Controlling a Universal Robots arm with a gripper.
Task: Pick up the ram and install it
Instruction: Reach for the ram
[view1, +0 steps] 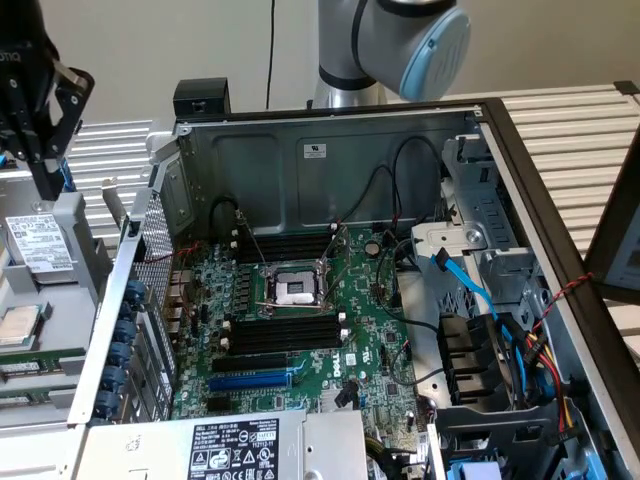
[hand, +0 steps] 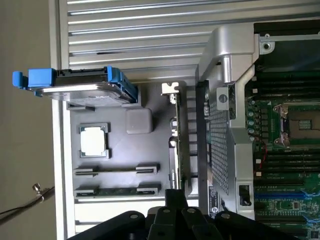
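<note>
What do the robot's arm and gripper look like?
The arm is a silver-grey tube with a rounded joint capped in light blue. The gripper is black and angular, with partial white lettering on its body and round screw heads showing in the wrist view.

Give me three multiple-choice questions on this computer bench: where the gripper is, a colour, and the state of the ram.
1. Where is the gripper? A above the parts tray, outside the case; B over the motherboard; C in the drive bay.
2. What colour is the hard drive carrier? A red; B blue; C yellow.
3. The ram is: A seated in a black slot; B resting on the socket; C lying in the tray.
Answers: 1 A, it hangs over the tray at the exterior view's left. 2 B, its ends are blue. 3 C, the green stick lies in the tray's holders.
</note>
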